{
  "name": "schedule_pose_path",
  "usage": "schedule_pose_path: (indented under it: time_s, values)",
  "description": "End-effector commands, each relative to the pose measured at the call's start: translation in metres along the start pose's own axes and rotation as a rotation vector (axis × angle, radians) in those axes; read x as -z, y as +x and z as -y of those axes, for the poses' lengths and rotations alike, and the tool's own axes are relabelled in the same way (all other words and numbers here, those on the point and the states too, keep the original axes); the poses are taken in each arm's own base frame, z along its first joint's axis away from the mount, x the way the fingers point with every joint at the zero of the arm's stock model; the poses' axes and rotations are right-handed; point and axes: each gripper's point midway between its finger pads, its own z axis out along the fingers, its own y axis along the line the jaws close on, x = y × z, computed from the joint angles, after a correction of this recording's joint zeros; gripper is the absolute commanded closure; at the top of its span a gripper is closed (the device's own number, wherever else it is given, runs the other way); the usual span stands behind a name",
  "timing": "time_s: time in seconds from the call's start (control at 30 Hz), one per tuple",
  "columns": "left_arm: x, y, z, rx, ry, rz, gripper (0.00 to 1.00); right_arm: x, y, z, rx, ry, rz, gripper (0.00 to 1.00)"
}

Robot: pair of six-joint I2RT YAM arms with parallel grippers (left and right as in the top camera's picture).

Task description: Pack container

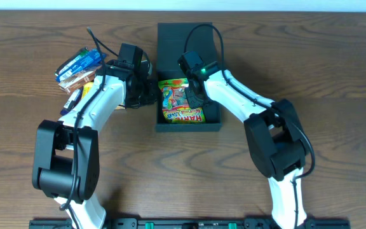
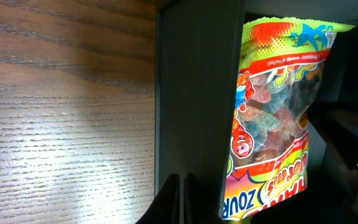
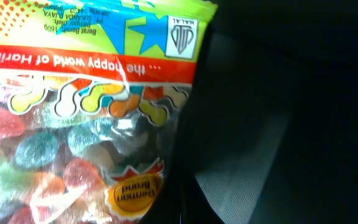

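While the container (image 1: 189, 126) lies open, both grippers are closed.
Right gripper (image 1: 194, 97) inside, over the bag (image 1: 175, 108); left gripper (image 1: 149, 95) just outside its wall.

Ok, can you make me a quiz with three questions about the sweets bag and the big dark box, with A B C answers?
1. Where is the sweets bag?
A) inside the container
B) on a chair
C) on a shelf

2. What colour is the container?
A) red
B) black
C) white

3. How is the container's lid?
A) shut
B) taken away
C) open

Answers:
1 A: in the overhead view the bag lies within the container's walls.
2 B: the walls and the lid are the same black.
3 C: the lid is folded back behind the box, so the inside shows.
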Motion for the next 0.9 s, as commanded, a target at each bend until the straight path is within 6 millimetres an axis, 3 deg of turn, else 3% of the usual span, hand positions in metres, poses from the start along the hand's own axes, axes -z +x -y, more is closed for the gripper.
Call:
schedule_pose_path:
  time_s: [0.0, 0.37, 0.53, 0.6, 0.73, 0.87]
  values:
    - [-0.006, 0.003, -0.001, 0.009, -0.001, -0.018, 0.94, -0.002, 0.000, -0.022, 0.007, -0.084, -0.008, 0.99]
    - [-0.006, 0.003, -0.001, 0.009, -0.002, -0.018, 0.94, -0.001, -0.006, -0.036, 0.010, -0.161, 0.015, 0.99]
    - [-0.006, 0.003, -0.001, 0.009, -0.002, -0.018, 0.94, 0.006, -0.012, -0.016, 0.002, -0.073, 0.026, 0.99]
    - [-0.006, 0.003, -0.002, 0.009, -0.002, -0.016, 0.94, 0.022, -0.020, -0.008, -0.003, -0.039, 0.049, 0.99]
    - [0.003, -0.007, 0.001, 0.000, -0.004, 0.014, 0.94, 0.077, -0.048, 0.004, -0.017, -0.012, 0.162, 0.98]
    - [0.036, -0.033, -0.003, -0.022, -0.086, 0.112, 0.94, 0.136, -0.071, 0.014, -0.031, -0.044, 0.302, 0.99]
